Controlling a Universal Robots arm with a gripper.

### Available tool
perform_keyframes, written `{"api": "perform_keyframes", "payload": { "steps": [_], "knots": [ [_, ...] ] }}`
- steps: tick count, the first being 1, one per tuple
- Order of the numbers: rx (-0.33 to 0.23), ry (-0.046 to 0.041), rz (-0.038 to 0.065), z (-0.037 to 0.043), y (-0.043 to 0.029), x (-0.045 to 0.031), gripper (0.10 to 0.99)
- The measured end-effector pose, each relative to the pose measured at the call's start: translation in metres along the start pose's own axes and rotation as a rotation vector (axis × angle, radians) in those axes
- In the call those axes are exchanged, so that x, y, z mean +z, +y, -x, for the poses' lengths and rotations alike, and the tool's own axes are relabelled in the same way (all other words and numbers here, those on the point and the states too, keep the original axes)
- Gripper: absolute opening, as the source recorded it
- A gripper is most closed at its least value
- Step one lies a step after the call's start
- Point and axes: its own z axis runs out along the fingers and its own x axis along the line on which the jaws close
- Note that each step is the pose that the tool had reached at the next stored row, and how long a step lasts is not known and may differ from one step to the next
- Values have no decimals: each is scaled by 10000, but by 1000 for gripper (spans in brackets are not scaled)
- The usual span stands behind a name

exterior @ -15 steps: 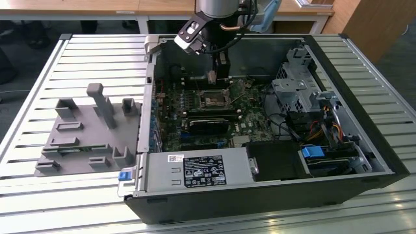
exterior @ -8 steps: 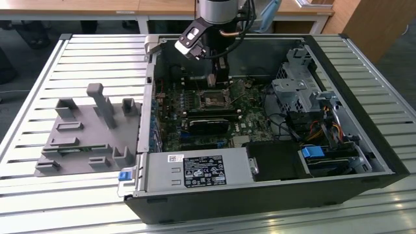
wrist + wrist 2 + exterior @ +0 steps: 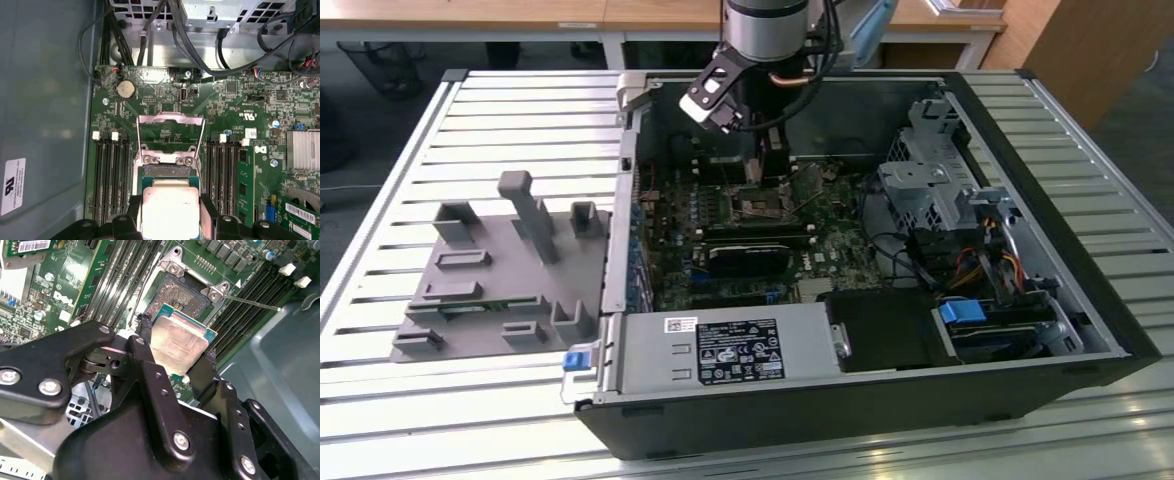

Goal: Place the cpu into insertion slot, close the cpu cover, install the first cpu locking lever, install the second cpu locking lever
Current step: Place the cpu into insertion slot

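My gripper [image 3: 176,341] is shut on the cpu [image 3: 179,342], a flat silvery square with a green edge, gripped on two opposite sides by the black fingers [image 3: 145,337]. In the second wrist view the chip hangs tilted just above and beside the insertion slot [image 3: 182,290], whose dark centre lies bare. In the first wrist view the cpu [image 3: 170,210] sits in the gripper [image 3: 170,204] in front of the socket. The cpu cover [image 3: 170,118] stands flipped open behind it. A thin lever rod [image 3: 250,302] sticks out sideways. In the exterior view the gripper [image 3: 771,168] hovers over the socket [image 3: 761,207].
Black memory slots [image 3: 112,175] flank the socket on both sides. A grey power-supply box [image 3: 720,350] fills the case's near edge, and a drive cage [image 3: 934,190] with cables stands on the exterior view's right. A grey fixture block [image 3: 507,270] rests on the slatted table.
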Motion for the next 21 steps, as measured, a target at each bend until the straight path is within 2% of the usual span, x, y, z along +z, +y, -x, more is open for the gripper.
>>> {"api": "perform_keyframes", "payload": {
  "steps": [5, 21],
  "knots": [
    [-47, 3, -1, 1, -2, 36, 545],
    [-16, 0, 0, 5, -31, 316, 545]
  ]
}}
